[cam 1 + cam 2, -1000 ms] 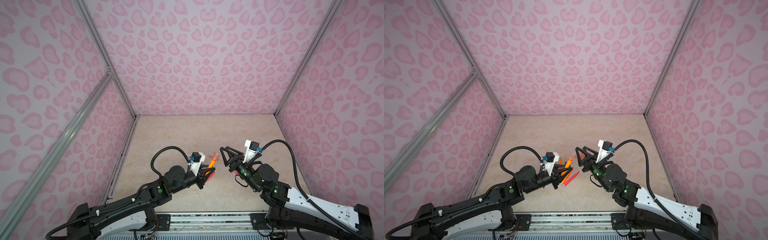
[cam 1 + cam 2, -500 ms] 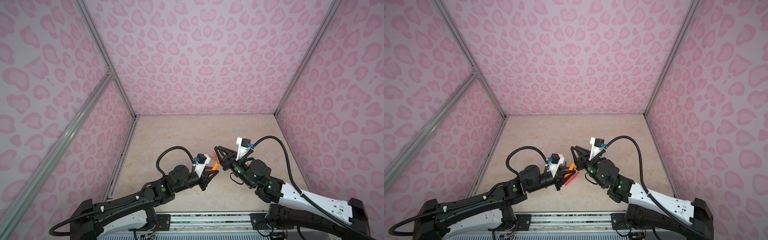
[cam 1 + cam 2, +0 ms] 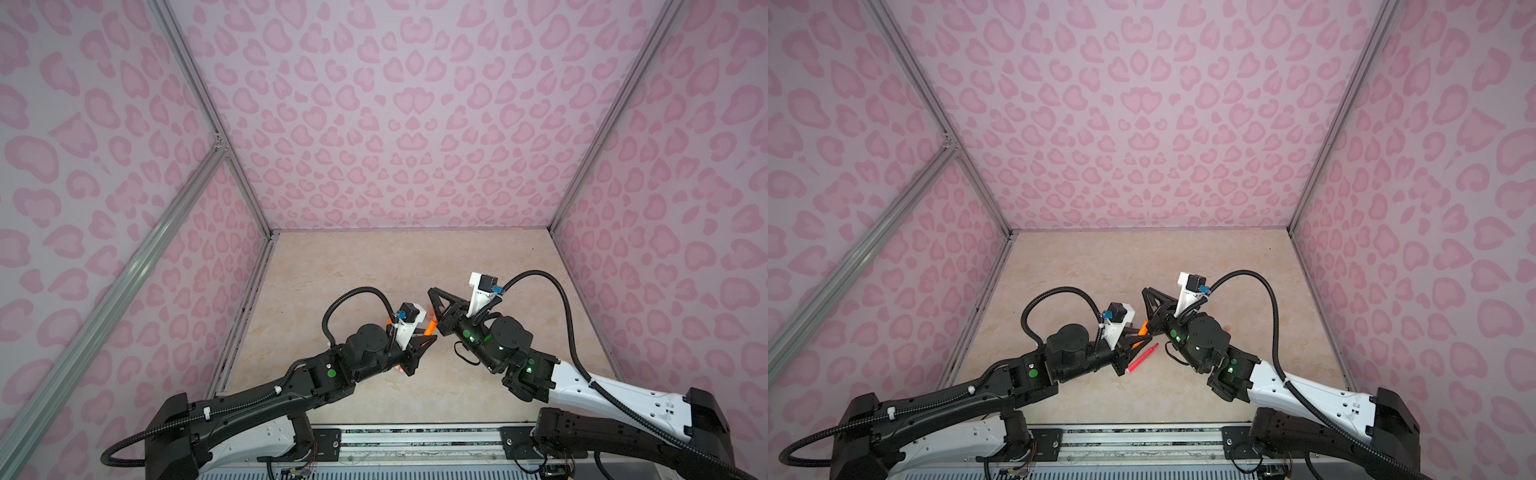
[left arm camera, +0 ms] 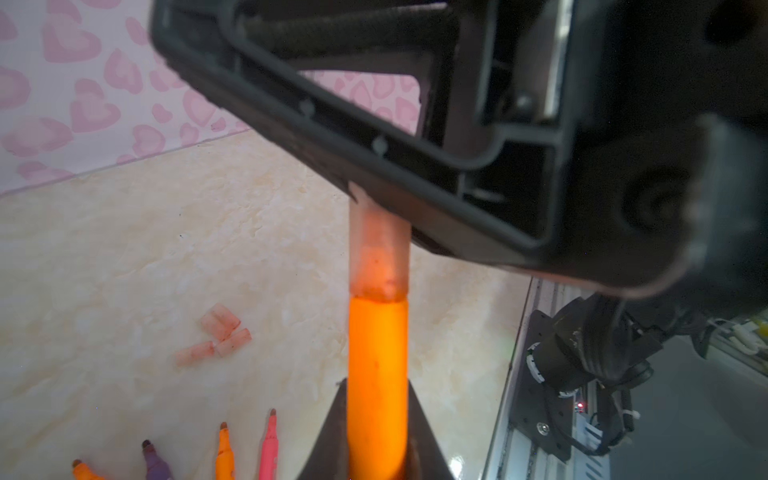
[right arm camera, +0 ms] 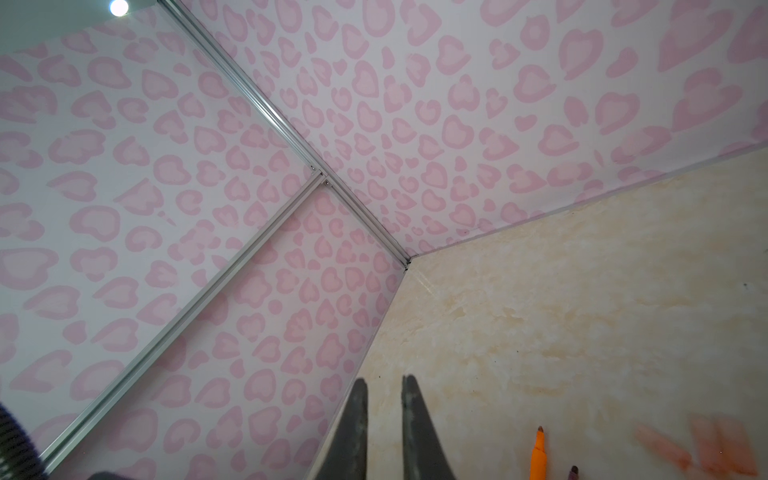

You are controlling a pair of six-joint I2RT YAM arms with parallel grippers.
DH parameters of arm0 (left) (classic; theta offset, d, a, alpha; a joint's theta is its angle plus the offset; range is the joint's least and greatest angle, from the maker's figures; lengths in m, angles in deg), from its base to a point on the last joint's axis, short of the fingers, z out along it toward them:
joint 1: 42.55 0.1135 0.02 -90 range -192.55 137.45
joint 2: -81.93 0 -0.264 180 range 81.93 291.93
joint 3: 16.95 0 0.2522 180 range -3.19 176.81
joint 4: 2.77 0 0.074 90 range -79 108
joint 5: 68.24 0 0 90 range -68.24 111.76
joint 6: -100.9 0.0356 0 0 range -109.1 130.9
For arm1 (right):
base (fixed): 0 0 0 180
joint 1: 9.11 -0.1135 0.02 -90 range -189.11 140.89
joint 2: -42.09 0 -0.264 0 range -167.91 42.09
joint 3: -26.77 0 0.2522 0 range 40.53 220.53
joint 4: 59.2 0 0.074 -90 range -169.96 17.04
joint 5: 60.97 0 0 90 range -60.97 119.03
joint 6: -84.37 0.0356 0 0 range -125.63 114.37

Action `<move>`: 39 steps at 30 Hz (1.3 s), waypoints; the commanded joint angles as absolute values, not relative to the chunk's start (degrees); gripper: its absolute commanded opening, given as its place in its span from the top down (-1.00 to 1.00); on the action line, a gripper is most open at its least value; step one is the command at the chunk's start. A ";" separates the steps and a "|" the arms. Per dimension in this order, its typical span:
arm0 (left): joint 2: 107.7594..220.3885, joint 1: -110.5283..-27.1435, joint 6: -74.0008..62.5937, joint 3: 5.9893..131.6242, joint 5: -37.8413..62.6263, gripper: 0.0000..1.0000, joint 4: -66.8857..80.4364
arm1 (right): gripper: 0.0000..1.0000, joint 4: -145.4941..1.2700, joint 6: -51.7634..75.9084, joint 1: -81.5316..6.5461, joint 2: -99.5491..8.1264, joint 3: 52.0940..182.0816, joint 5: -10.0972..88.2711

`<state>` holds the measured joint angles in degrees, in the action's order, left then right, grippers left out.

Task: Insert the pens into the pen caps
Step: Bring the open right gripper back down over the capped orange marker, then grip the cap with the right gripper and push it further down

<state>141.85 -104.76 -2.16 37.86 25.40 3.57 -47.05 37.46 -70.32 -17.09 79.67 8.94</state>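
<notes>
Left claw [image 4: 376,386] of mine was clamped on the orange pen [image 4: 377,365], one finger on either side of the barrel, and the pen stuck straight out ahead of it. Over the pen's far end sat a cap [image 4: 378,249], pale and see-through. Its rim met the orange barrel a little way beyond my fingertips. The cap's other end ran in behind the near finger [image 4: 374,137] of my right claw [image 5: 384,388], which lay crosswise over it. That claw was drawn together, with only a narrow slit between the tips. It gripped the cap further back along the fingers, where the grip itself was hidden from me. In both top views the two claws were close together over the worktop [image 3: 1100,266], with a short stretch of orange showing between them.

Ahead of my left claw and lower down, four loose caps [image 4: 220,324] lay bunched on the worktop, touching one another. Nearer that claw than the caps lay four loose pens [image 4: 224,451] side by side, their dark tips pointing away from it: orange, purple, orange, pink. Only their tip ends showed from my left wrist. In a top view a pink pen [image 3: 1142,358] lay flat on the worktop just beside my left claw, its tip toward my right arm. From my right wrist an orange pen and a purple tip showed beside that claw, and the loose caps were a blur.
</notes>
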 commanded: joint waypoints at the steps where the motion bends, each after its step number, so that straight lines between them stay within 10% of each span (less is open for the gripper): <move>1: 142.65 -104.39 -0.89 41.59 38.55 0.93 -3.62 | 1.00 -54.30 39.41 -72.05 -17.59 79.47 12.54; 8: 145.84 -104.25 1.93 46.34 41.82 0.92 -2.80 | 1.00 -57.19 44.43 -72.76 -18.56 78.57 7.79; 17: 145.27 -94.67 -1.20 49.27 16.09 0.92 -2.81 | 1.00 -50.21 40.16 -73.97 -18.00 74.96 10.48; 39: 145.63 -95.19 0.89 52.53 27.54 0.95 -2.95 | 1.00 -61.77 47.10 -77.68 -21.96 80.98 5.65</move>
